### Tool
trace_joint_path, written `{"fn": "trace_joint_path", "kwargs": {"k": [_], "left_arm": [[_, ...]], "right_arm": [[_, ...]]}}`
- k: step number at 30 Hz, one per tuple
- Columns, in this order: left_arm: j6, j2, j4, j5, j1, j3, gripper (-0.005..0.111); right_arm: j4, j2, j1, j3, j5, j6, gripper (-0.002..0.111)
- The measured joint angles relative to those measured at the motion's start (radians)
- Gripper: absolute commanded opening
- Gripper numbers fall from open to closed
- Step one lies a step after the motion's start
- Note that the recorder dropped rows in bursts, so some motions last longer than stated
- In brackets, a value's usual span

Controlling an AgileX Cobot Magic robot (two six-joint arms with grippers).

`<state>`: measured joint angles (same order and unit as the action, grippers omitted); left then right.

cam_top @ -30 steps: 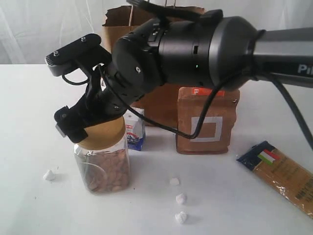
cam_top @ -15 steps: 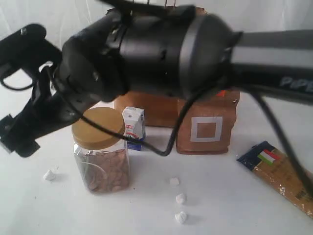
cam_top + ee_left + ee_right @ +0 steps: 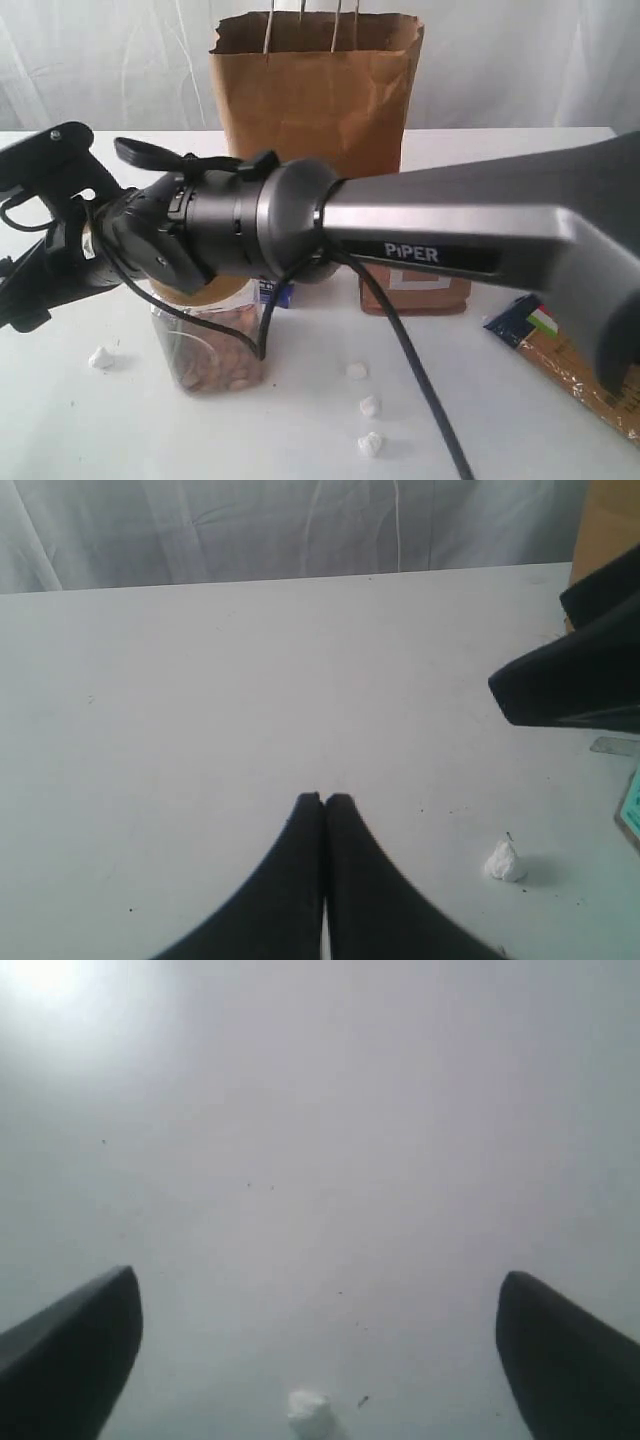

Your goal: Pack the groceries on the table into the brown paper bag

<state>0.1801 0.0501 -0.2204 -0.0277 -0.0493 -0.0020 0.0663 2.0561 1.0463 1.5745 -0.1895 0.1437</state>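
Note:
The brown paper bag (image 3: 315, 90) stands upright at the back of the white table (image 3: 480, 420). In front of it, my right arm hides much of the gold-lidded nut jar (image 3: 215, 350), the small carton (image 3: 277, 293) and the brown pouch (image 3: 415, 297). The pasta packet (image 3: 585, 370) lies at the right edge. My right gripper (image 3: 25, 298) reaches across to the left of the jar. In the right wrist view it (image 3: 318, 1282) is open over bare table and a white crumb (image 3: 310, 1415). My left gripper (image 3: 323, 800) is shut and empty above the table.
White crumbs lie on the table: one left of the jar (image 3: 100, 357) and three in front (image 3: 370, 405). The crumb (image 3: 505, 860) left of the jar also shows in the left wrist view, near a black part of the right arm (image 3: 580, 680). A white curtain hangs behind.
My right arm has swung left and down from above the jar lid to the table left of the jar, uncovering the bag. The left gripper has stayed put.

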Motion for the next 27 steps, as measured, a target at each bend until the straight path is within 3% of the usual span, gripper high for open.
{"fn": "trace_joint_path", "kwargs": {"k": [5,15,19,23,27], "left_arm": [[0.000,0.000,0.000,0.000,0.000,0.000,0.000],[0.000,0.000,0.000,0.000,0.018,0.000,0.000],[0.000,0.000,0.000,0.000,0.018,0.000,0.000],[0.000,0.000,0.000,0.000,0.018,0.000,0.000],[0.000,0.000,0.000,0.000,0.018,0.000,0.000]], "right_arm": [[0.021,-0.021,0.000,0.017,-0.162,0.073,0.088],[0.019,-0.082,0.029,-0.008,-0.673,0.079,0.088],[0.045,-0.145,0.029,-0.007,-0.740,0.079,0.088],[0.054,-0.211,0.042,-0.007,-0.695,0.095,0.088],[0.069,-0.233,0.148,-0.035,-0.717,0.268,0.088]]}}
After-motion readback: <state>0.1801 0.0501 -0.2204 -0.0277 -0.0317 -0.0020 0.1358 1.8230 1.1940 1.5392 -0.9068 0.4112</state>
